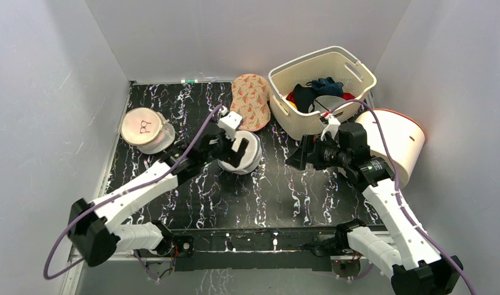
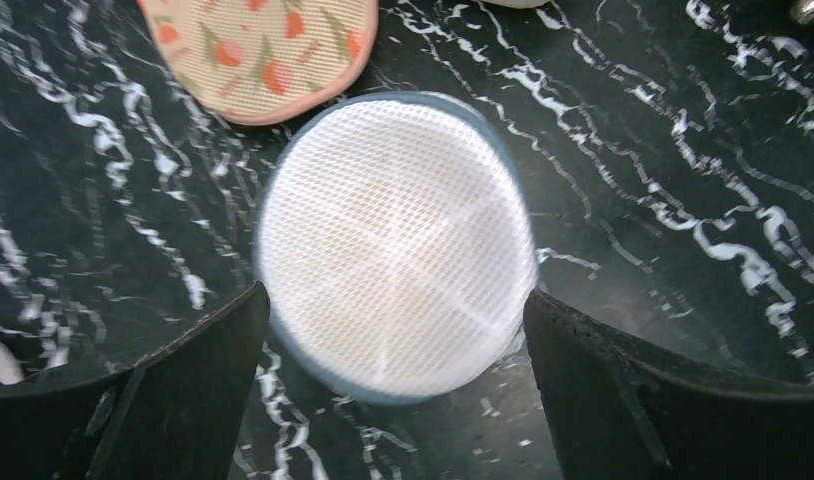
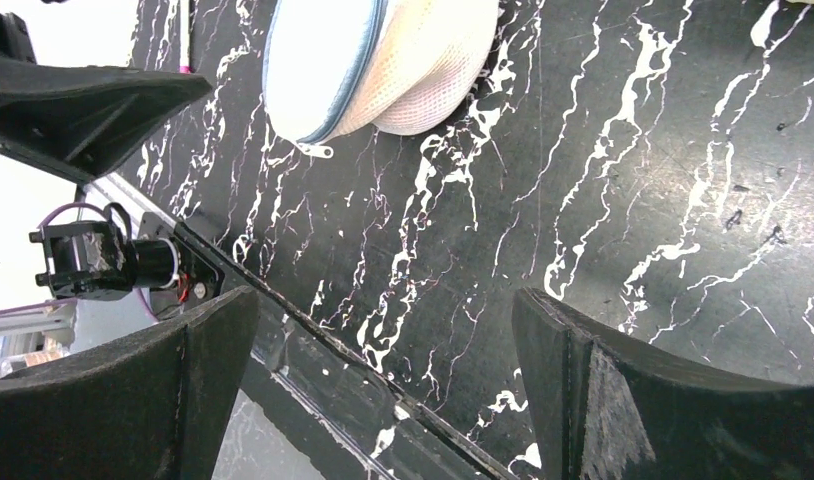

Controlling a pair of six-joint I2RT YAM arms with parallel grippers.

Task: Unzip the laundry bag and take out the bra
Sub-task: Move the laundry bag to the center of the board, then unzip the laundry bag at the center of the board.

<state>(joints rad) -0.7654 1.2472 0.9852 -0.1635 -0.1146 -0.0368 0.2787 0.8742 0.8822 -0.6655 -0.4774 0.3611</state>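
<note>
The left pincer (image 2: 395,305) gapes wide at the bottom of its wrist view, one finger at each side of the laundry bag (image 2: 395,240), which lies mid-frame on the tabletop (image 2: 683,120). The right pincer (image 3: 383,310) gapes wide too, holding nothing.

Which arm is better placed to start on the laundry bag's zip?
Left. The left gripper hangs open directly over the laundry bag, a finger on each side of its lid. The right gripper, also open, sits aside over the table.
</note>
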